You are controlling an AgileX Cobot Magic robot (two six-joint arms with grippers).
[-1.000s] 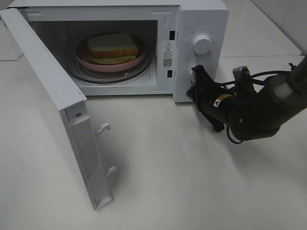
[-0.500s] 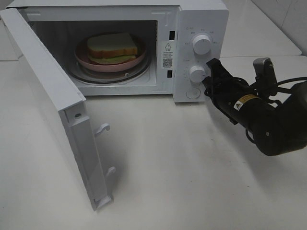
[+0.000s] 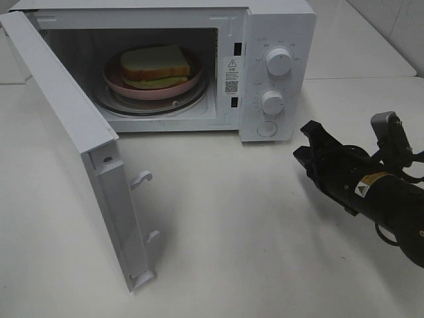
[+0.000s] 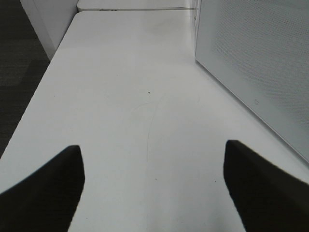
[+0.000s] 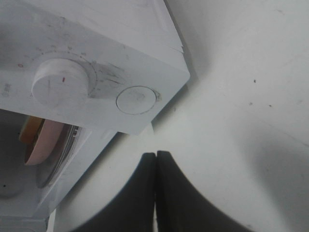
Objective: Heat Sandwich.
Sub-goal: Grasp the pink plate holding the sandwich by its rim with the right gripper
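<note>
The sandwich (image 3: 156, 65), white bread with a green filling, lies on a round pink plate (image 3: 193, 82) on the turntable inside the open microwave (image 3: 278, 26). My right gripper (image 3: 303, 140) hovers over the table right of the microwave's control panel, a short way from the lower knob (image 3: 272, 103). In the right wrist view its fingers (image 5: 155, 162) press together with nothing between them, pointing at the round button (image 5: 136, 100). My left gripper (image 4: 152, 147) is open over bare table, empty, and is not in the exterior high view.
The microwave door (image 3: 73, 139) swings out wide toward the front left, with its latch hooks (image 3: 142, 177) sticking out. The left wrist view shows the door's perforated outer face (image 4: 256, 63) and the table's edge (image 4: 43, 82).
My right gripper has pulled back from the lower knob, moving right and toward the front of the table. The sandwich, plate and door have not moved.
</note>
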